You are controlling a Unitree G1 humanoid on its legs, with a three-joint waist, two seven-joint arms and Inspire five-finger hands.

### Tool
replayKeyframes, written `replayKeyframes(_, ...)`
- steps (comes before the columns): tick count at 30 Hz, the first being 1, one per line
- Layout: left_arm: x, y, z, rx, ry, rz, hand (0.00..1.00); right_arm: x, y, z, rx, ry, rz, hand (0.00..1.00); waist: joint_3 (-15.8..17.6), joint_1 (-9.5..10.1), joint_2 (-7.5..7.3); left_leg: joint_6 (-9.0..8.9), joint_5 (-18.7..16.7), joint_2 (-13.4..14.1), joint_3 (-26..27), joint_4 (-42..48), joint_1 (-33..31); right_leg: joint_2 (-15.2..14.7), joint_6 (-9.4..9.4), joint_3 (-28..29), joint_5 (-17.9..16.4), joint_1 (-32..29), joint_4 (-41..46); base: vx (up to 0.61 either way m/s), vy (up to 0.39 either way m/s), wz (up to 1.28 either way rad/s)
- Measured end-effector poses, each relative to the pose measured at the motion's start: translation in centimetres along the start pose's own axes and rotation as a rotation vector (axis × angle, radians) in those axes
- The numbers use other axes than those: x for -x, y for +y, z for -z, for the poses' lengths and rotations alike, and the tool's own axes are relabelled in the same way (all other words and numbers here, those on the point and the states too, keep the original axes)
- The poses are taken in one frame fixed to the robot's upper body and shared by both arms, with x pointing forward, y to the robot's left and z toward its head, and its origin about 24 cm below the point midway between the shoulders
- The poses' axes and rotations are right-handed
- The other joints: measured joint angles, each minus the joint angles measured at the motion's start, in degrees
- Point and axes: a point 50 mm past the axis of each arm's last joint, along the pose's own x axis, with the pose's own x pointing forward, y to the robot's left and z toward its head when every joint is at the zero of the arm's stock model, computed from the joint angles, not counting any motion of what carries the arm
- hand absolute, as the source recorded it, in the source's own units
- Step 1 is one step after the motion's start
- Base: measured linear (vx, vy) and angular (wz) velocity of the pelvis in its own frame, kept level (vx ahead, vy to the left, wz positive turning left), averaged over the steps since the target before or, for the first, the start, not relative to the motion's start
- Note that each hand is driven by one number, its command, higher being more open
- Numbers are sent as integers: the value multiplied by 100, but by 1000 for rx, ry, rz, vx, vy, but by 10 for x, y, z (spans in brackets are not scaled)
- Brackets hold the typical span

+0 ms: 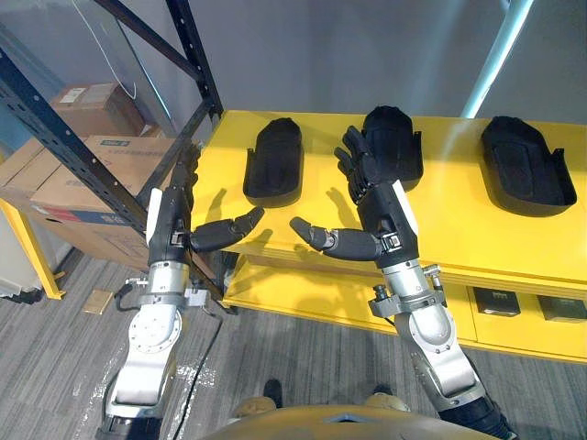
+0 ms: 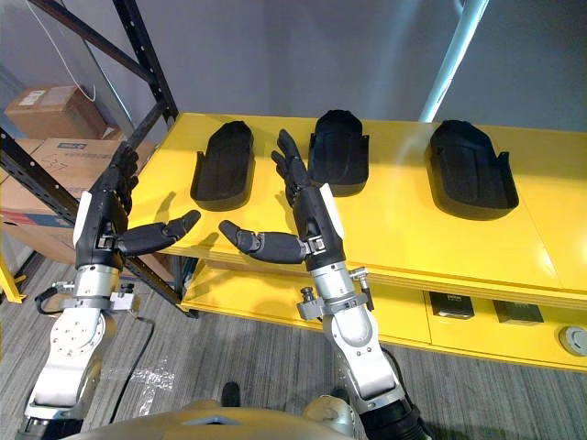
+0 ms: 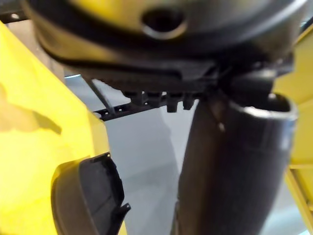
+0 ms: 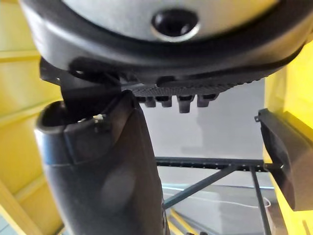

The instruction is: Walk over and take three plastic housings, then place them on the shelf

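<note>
Yellow shelf point(image 1: 459, 215) bears three housings point(image 1: 274, 162) lying front-to-back.

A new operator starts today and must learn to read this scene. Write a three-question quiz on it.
1. True or false: the left robot hand and the right robot hand are both open and hold nothing.
2. How many black plastic housings lie on the yellow table?
3. What is stacked behind the dark rack on the robot's left? A. cardboard boxes B. a blue bin C. a chair

Key: 1 true. 2 three: left housing, middle housing, right housing. 3 A.
</note>
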Motion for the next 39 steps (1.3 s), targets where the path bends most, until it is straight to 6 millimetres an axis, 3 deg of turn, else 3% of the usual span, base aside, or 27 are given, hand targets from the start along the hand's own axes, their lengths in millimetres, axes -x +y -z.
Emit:
replayKeyframes(7,2,-11,5,-41,-11,24,100,3,0,8,44,37,18,100,4,-2,-14,-15,-4,28,-10,0,-57,44,25,-7,48,-30,-77,2,-5,0)
replayKeyframes(13,-1,-12,43,-111,130,-56,100,-7,2,3,83,-6,-27,100,74,-31,-91,-42,12,71,90,18,-171,94,-13,96,100,-218,-74,-7,-18,-9)
replayKeyframes(18,-15,-9,56,-139,162,-161,100,-19,2,-4,98,-56,-61,100,254,-13,-166,-60,25,95,210,21,-230,114,-40,256,96,-427,33,-20,-22,-11)
replayKeyframes(30,-57,-9,48,-139,94,-303,100,-30,5,-11,102,-101,-122,100,638,-194,-111,-63,36,97,407,27,-324,109,-88,537,64,-810,290,-3,-12,-10)
replayKeyframes(39,-68,-9,42,-133,70,-342,100,-35,7,-14,102,-121,-138,100,877,-260,-107,-64,36,101,406,87,-331,94,-125,557,30,-840,405,-12,-5,-1)
